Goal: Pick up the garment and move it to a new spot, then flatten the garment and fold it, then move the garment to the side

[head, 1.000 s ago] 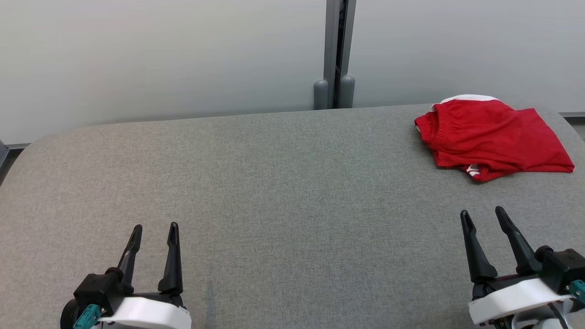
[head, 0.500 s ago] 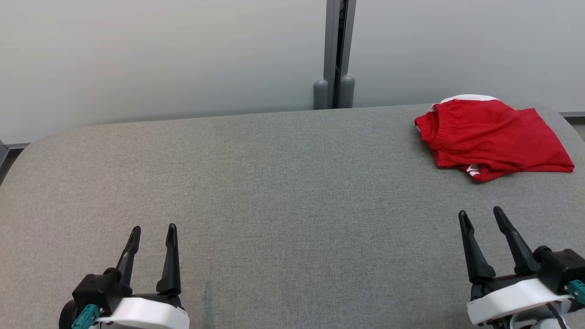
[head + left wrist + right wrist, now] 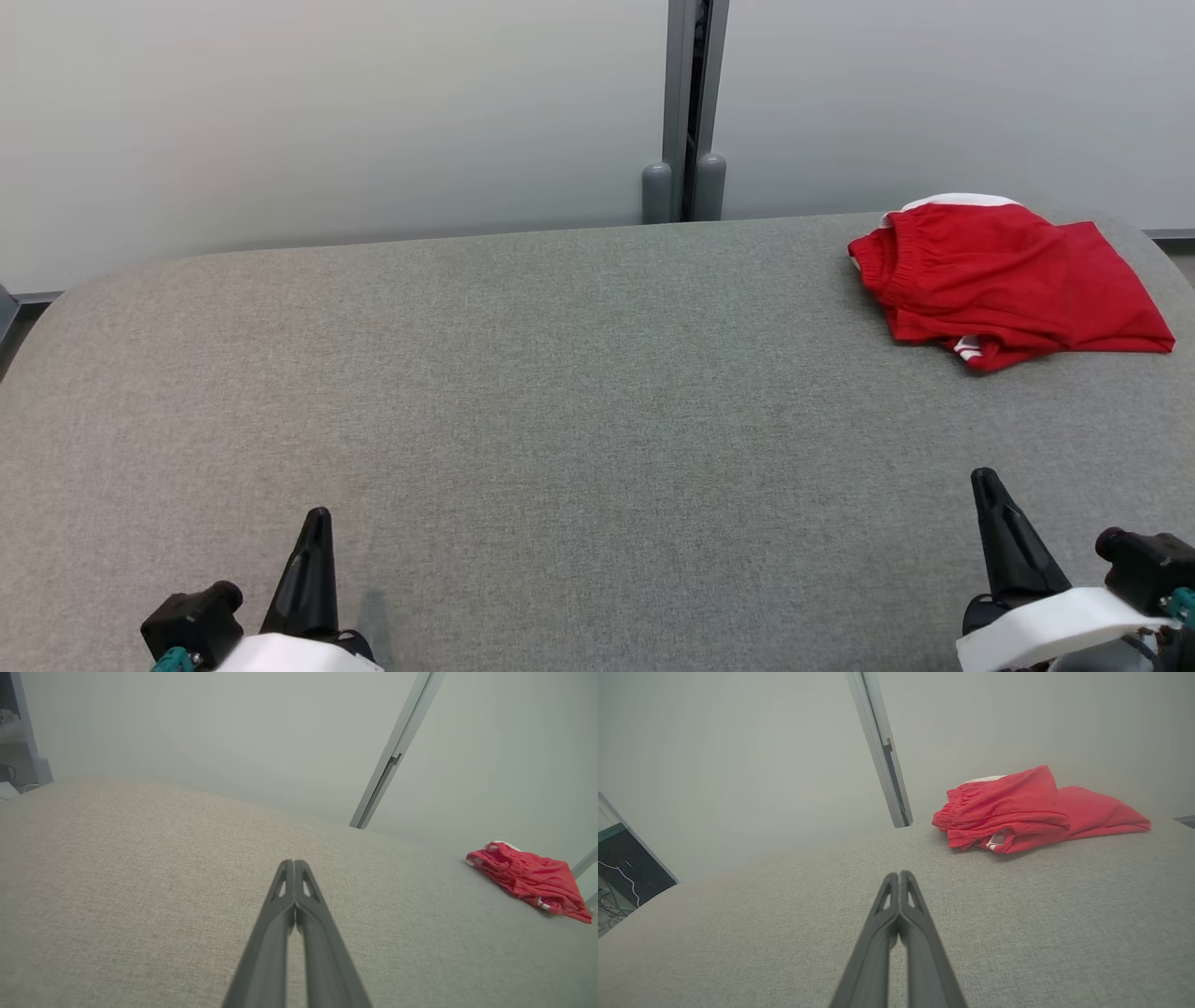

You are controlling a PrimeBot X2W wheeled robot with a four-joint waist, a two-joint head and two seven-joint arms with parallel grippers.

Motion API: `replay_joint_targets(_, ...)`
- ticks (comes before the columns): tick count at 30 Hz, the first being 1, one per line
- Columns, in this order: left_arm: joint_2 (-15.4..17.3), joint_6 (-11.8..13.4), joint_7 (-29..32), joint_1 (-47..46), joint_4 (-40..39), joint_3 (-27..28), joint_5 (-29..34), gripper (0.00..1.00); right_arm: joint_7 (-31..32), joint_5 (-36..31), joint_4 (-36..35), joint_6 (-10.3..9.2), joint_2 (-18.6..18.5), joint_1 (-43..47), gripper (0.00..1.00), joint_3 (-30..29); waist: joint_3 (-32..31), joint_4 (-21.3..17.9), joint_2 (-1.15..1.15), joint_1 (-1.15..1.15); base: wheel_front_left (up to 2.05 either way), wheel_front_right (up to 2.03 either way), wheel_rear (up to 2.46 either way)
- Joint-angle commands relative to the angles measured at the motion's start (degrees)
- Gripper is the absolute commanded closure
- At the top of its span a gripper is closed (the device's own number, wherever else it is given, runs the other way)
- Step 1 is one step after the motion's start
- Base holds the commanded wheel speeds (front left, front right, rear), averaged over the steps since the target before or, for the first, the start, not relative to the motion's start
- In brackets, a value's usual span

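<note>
One pair of red shorts (image 3: 1004, 280) lies on one gray table (image 3: 560, 392). Two grippers, the left gripper (image 3: 317, 519) and the right gripper (image 3: 984, 480), are pressed together and hold nothing.

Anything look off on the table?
Nothing stands out. The red fabric shorts lie loosely folded at the far right corner of the grey cloth-covered table, a bit of white trim poking from the fold. The left hand and right hand are shut and empty, clear of it.
</note>
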Motion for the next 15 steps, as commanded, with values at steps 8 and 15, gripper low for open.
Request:
replay_joint_targets(8,0.22,-0.79,1.56,-3.82,-0.4,0.14,-9.53,1.0,3.3,8.83,0.07,0.0,0.28,-3.24,1.0,-2.79,0.04,0.12,0.0,0.0,0.0,0.0,0.0)
replay_joint_targets(15,0.26,-1.13,2.52,-4.86,-0.05,0.17,-14.93,1.0,5.24,13.87,0.64,0.0,0.56,-4.16,1.0,-4.24,0.07,0.2,0.0,0.0,0.0,0.0,0.0)
